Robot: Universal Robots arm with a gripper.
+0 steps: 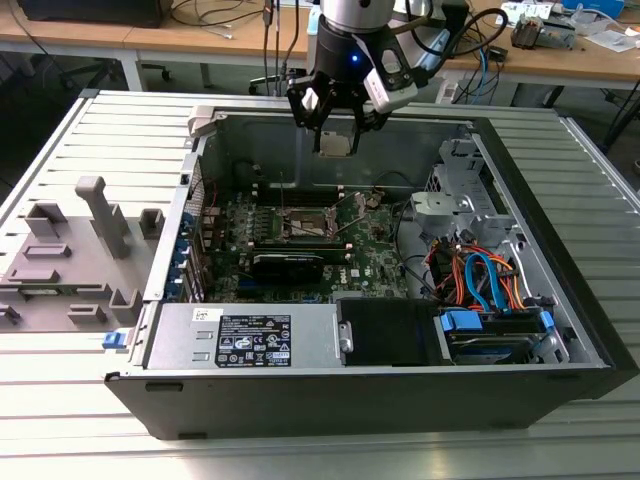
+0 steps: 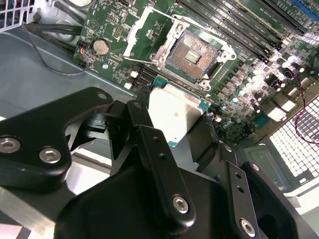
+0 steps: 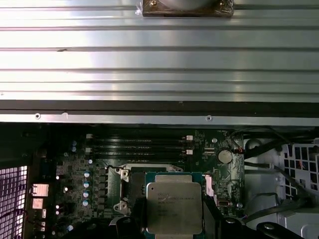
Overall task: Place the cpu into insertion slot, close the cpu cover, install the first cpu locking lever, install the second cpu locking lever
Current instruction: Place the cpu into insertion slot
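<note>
Your work surface is a ribbed aluminium table point(image 1: 60, 135), its slats running across the exterior view. In the first wrist view the same slats point(image 3: 159, 64) catch bright overhead light in long pale bands.

A grey moulded fixture point(image 1: 70, 255) with upright posts sits on the table at the exterior view's left.

Behind the table you have a row of wooden benches point(image 1: 180, 40) on pale legs point(image 1: 131, 72). Loose cables point(image 1: 215, 15) and a dark box point(image 1: 90, 10) lie on the bench top. Small clutter point(image 1: 545, 25) sits towards the exterior view's right.

The floor point(image 1: 50, 75) under the benches is dark and in shadow.
</note>
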